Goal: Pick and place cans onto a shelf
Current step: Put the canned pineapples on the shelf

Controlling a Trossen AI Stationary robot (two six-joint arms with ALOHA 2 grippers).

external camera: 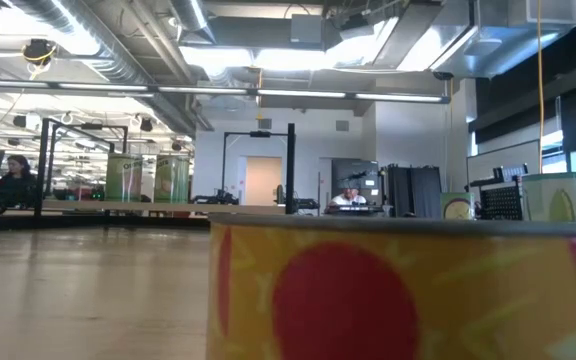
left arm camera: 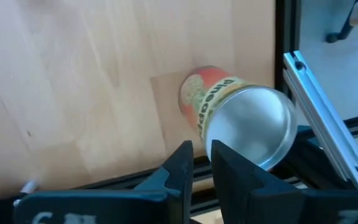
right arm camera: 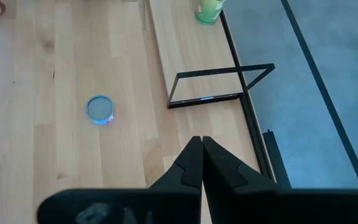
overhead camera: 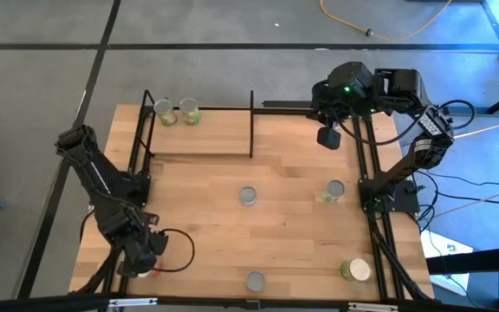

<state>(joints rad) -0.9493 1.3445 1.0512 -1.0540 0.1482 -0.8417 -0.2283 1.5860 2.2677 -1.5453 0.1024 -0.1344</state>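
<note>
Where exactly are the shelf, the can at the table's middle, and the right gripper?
shelf (overhead camera: 199, 144), high view, on its wooden board.
middle can (overhead camera: 248, 196), high view, on its round top.
right gripper (right arm camera: 201, 149), right wrist view, between its shut fingertips.

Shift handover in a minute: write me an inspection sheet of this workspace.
Surface: wooden tabletop, bare between the items.
Job's things: two cans stand on the shelf at the far left. Five more are on the table: one at centre, one right of it, one at the near edge, one at the near right corner, one at the near left corner.
Clutter: nothing seen.
Grippers: left gripper at the near left corner, fingers nearly together, holding nothing, above a can. Right gripper shut and empty, over the far right of the table.
Cables: yellow cable on the floor beyond the table.
Surroundings: people seated at desks in the room behind.
</note>
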